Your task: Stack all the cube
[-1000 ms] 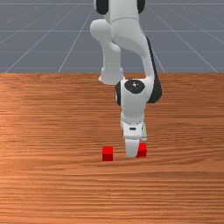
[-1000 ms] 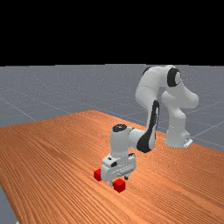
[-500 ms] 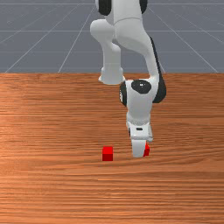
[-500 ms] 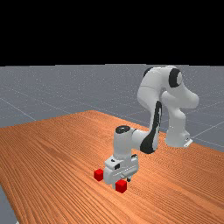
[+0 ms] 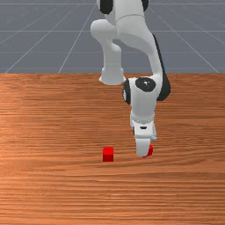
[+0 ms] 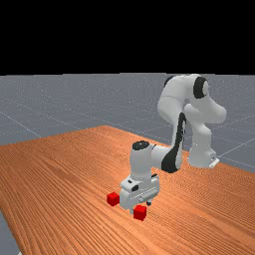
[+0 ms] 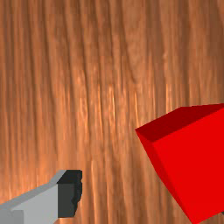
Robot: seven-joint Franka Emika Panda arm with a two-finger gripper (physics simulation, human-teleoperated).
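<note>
Holds the claw (image 6: 140, 206) low over the surface (image 6: 64, 174), pointed down at the nearer red cube (image 5: 150, 150), with its fingers (image 7: 70, 192) spread wide. Leaves, in the wrist view, a stretch of wood grain between one black-tipped finger and that cube, and hides the opposite finger behind the cube (all but a dark sliver at its edge). Cannot tell of any contact between the cube and that covered finger. Sets the same cube at a slant to the claw, down on the surface, partly behind the hand (image 5: 143, 136) in the front view. Rests the other red cube (image 5: 108, 154) on the surface too, well apart from the first (in full sight, towards the front view's left). Places this second cube just past the hand at the far view's left. Bends the white and grey arm (image 6: 171, 99) down from its base to the hand.
</note>
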